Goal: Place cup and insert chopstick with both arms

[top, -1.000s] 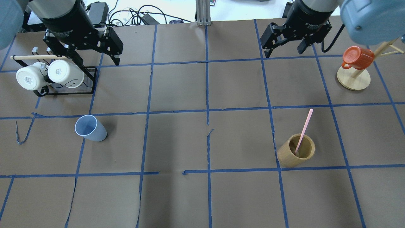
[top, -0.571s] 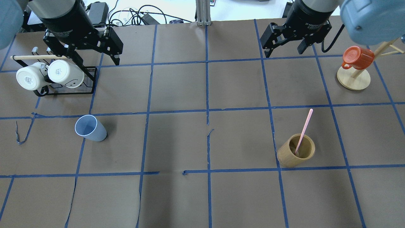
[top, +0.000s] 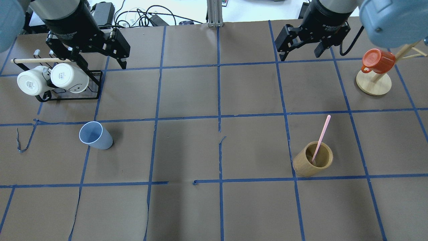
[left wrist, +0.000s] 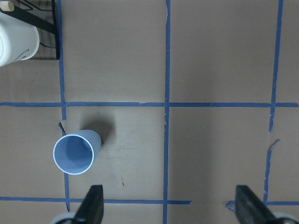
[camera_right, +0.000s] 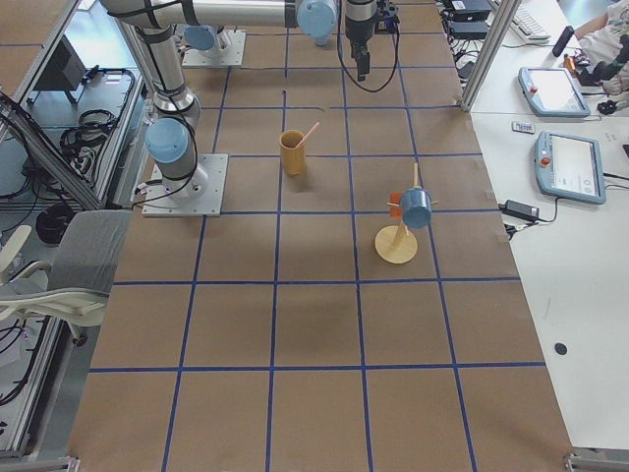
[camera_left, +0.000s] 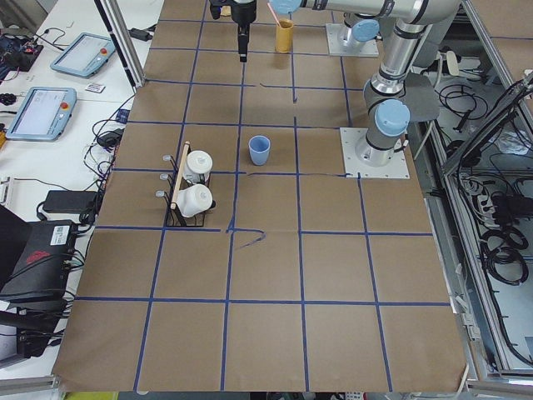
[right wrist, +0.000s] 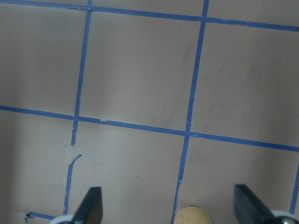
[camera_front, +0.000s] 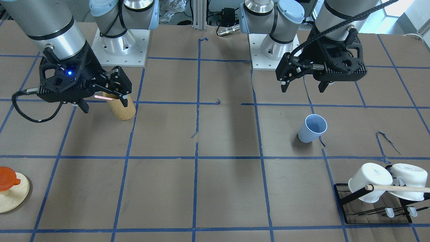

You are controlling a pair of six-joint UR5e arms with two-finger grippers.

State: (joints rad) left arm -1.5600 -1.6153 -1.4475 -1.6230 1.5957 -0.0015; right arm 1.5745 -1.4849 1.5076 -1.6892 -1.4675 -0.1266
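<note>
The light-blue cup (top: 95, 135) stands upright on the table's left half, and is also seen in the front view (camera_front: 312, 128) and the left wrist view (left wrist: 74, 151). The pale-pink chopstick (top: 321, 135) leans inside the tan bamboo cylinder (top: 312, 160) on the right half. My left gripper (top: 100, 63) hovers open and empty behind the cup, beside the mug rack; its fingers frame the left wrist view (left wrist: 170, 207). My right gripper (top: 299, 55) hovers open and empty behind the cylinder. In the right wrist view only the cylinder's lower side shows between the open fingers.
A black wire rack (top: 95, 97) at the back left holds two white mugs (top: 68, 77) and a wooden rod (top: 40, 61). An orange mug (top: 378, 62) hangs on a wooden tree stand (top: 372, 83) at the back right. Blue tape lines grid the brown table.
</note>
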